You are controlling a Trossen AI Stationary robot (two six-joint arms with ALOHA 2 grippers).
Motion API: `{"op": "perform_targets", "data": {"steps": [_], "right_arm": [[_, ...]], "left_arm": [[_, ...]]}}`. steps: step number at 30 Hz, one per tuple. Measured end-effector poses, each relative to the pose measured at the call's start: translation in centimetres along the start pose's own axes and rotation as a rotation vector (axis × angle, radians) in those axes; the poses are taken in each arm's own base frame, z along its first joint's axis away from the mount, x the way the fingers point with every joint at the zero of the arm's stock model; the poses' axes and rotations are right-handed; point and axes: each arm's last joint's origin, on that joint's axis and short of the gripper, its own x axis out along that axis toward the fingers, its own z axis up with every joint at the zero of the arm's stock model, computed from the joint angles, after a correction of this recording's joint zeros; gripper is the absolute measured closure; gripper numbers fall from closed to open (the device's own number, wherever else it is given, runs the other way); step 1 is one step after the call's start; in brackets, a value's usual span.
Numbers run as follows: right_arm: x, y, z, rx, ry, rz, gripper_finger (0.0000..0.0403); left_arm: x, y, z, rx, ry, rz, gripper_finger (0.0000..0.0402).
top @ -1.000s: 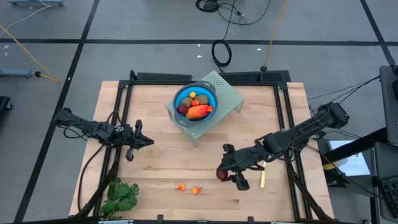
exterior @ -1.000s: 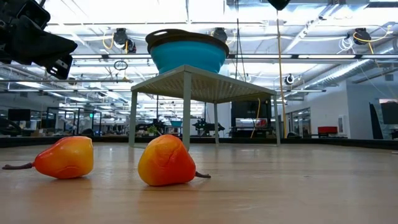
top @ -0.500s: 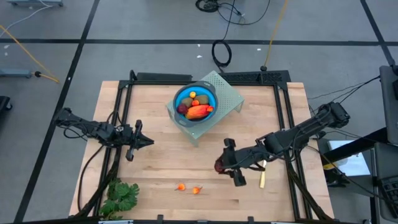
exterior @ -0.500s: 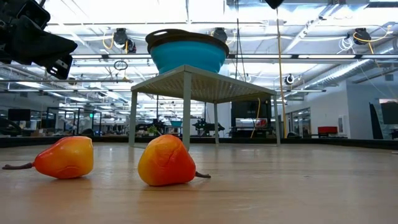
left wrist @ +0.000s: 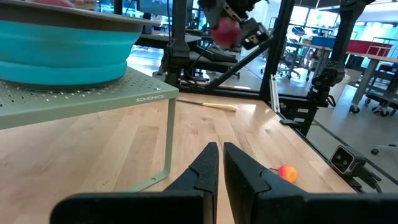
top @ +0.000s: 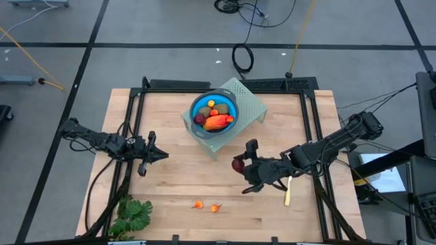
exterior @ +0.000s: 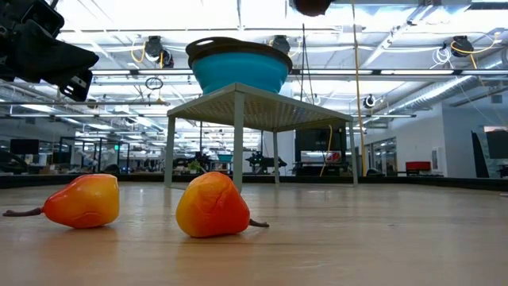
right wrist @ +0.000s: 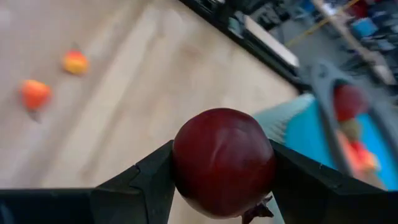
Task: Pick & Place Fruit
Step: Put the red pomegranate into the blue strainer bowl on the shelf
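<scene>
In the low view we catch only the cut-off underside of the dark red ball (right wrist: 223,163), clamped in the right gripper (top: 240,165) above the wooden table (top: 177,184), near the blue bowl (top: 214,109) of fruit. The left gripper (left wrist: 216,163) hangs closed and empty. Office space sits beyond.

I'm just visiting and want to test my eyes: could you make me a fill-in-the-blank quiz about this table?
1. The right pincer holds a dark ____ ball.
2. The blue bowl sits on a pale green ____.
3. Near the table's front edge lie ____ tiny orange-red fruits.
4. The left pincer is shut and holds ____.

Missing words: red; stand; two; nothing
</scene>
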Motion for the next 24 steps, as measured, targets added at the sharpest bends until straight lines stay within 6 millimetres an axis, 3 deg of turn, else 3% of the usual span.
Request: {"op": "perform_targets", "data": {"steps": [15,24], "right_arm": [[-0.2,-1.0,-0.5,-0.272,0.167,-0.349,0.0188],[-0.3,-1.2,-0.2,-0.278,0.16,-0.389,0.0188]], "left_arm": [[0.0,0.0,0.0,0.0,0.0,0.0,0.0378],[0.0,0.0,0.0,0.0,0.001,0.0,0.0378]]}}
